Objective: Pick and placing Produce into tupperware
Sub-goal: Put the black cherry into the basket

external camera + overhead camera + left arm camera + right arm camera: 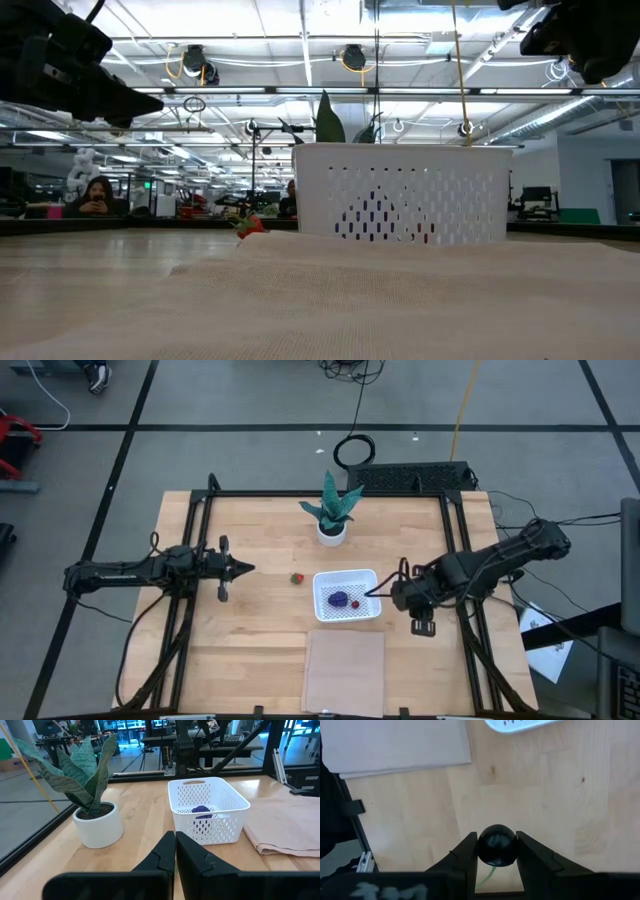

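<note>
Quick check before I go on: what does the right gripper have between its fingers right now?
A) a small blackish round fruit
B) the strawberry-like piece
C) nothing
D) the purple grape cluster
A: the right wrist view shows the right gripper shut on the small blackish fruit, while the purple cluster lies in the tupperware and the strawberry-like piece sits on the table.

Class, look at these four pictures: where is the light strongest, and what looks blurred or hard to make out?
Low view: bright ceiling lights leave the left gripper a dark shape; the near table is blurred. Left wrist view: the white basket and plant are evenly lit. Right wrist view: the black fruit in the right gripper is soft.
</note>
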`<state>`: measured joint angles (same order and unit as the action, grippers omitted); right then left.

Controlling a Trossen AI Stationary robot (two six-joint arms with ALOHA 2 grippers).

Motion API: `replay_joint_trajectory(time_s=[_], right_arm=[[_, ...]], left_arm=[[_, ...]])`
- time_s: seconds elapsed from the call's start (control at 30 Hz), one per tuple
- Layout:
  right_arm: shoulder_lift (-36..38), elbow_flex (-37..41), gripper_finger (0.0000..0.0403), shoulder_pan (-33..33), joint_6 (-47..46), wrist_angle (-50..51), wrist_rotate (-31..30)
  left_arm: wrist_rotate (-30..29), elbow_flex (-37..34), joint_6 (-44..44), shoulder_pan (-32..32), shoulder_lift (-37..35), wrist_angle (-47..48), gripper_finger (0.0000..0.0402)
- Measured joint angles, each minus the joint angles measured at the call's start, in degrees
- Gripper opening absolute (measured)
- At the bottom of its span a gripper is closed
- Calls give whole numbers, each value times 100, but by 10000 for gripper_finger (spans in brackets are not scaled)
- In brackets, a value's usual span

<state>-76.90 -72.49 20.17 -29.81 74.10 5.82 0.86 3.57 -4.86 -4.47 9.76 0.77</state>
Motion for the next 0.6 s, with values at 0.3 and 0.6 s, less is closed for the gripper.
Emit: replay_joint_trajectory(time_s=[0.3, 0.6], right_arm=[[0, 0, 100, -487, 674, -382, 2], [0, 0, 101, -1115, 1620, -583, 21]], left_arm=[[0, 0, -60, 0, 0, 3, 17], [0, 0, -48, 0, 0, -4, 17]])
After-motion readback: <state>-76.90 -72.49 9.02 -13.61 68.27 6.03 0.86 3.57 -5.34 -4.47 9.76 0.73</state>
